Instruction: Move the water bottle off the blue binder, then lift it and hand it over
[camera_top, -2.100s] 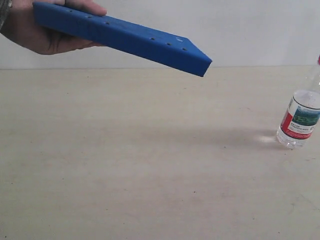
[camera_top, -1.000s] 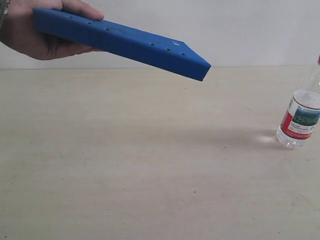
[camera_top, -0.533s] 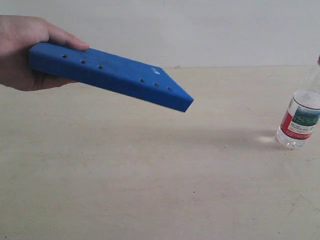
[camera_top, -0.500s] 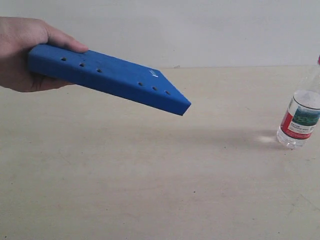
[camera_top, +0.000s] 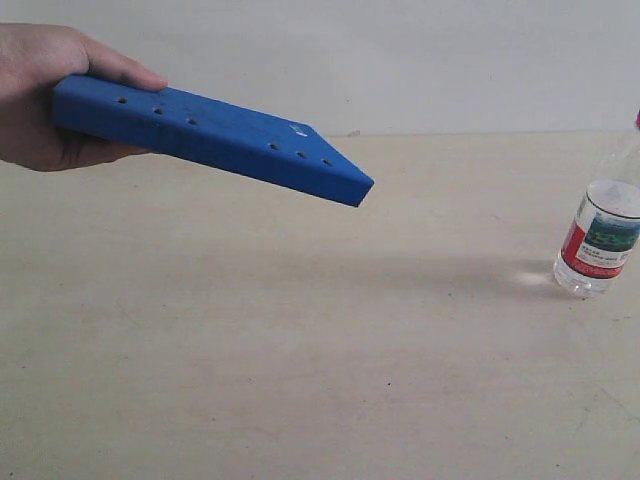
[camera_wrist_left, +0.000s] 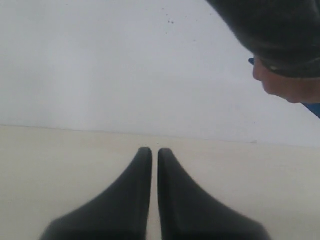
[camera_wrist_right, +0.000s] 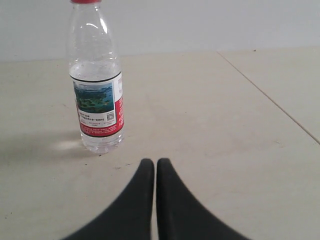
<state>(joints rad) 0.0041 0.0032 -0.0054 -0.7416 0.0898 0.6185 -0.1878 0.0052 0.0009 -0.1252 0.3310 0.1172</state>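
water bottle (camera_wrist_right: 96, 80) label print too small to read, no legible text

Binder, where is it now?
Exterior view, upper left: a hand holds the binder tilted above the table, well apart from the bottle standing at the right edge.

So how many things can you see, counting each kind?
Blue binder: 1
Water bottle: 1
Person's hand: 1
Robot grippers: 2, the left gripper and the right gripper
Total: 5
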